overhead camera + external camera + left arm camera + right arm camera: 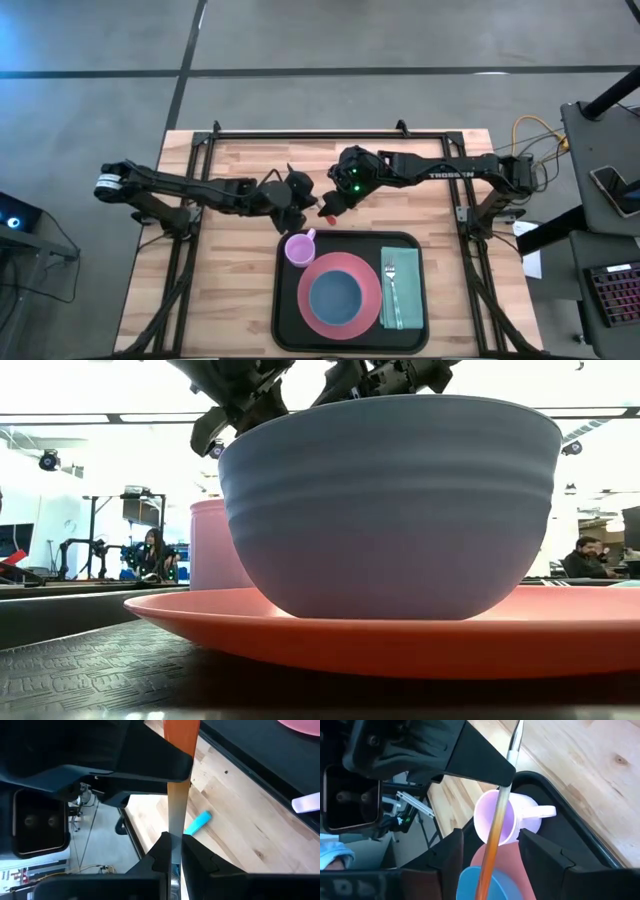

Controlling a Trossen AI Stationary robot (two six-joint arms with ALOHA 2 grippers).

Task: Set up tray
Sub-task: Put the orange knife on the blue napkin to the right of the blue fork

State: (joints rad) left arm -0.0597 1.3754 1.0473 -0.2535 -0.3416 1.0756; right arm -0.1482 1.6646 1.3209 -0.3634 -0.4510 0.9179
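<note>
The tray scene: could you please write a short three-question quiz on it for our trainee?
1. True or false: the fork lies on the green napkin inside the tray.
2. What stands on the pink plate? A: a blue bowl. B: a banana. C: a bottle.
3. Fill in: the left gripper has its fingers ___ on the orange-handled utensil, while the right gripper has its fingers open around it.

Key: 1 true; 2 A; 3 shut.
</note>
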